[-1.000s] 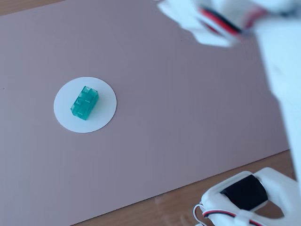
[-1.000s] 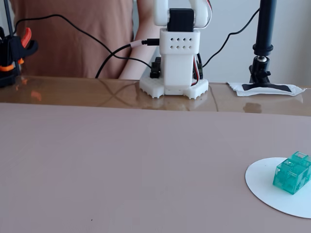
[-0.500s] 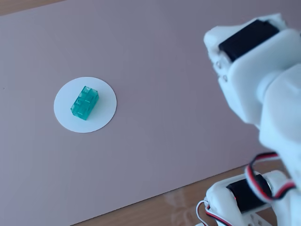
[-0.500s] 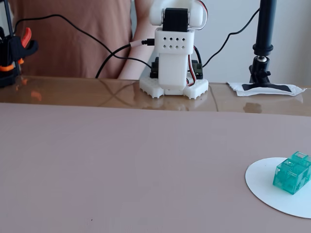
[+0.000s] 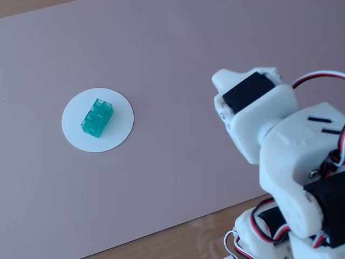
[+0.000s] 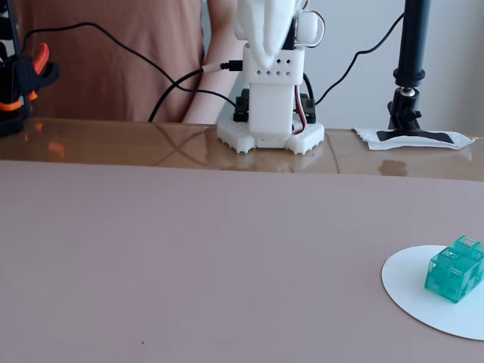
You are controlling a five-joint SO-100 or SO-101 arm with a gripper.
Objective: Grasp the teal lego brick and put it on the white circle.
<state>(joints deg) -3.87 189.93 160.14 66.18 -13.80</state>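
The teal lego brick (image 5: pixel 97 117) lies flat on the white circle (image 5: pixel 119 134), at about the disc's middle in a fixed view. In the other fixed view the brick (image 6: pixel 454 268) sits on the disc (image 6: pixel 408 286) at the lower right. The arm (image 5: pixel 269 135) reaches out over the mat, far from the brick and touching nothing. A white tapered part that may be the gripper (image 6: pixel 266 45) shows above the base in the other fixed view. Its jaws cannot be made out.
The pinkish-mauve mat (image 5: pixel 172 48) covers most of the wooden table (image 5: pixel 188 240). A black camera stand (image 6: pixel 412 76) stands on a white pad at the back right. An orange-and-black clamp (image 6: pixel 23 76) is at the back left. Cables (image 6: pixel 174 83) and a person (image 6: pixel 113 45) are behind the base.
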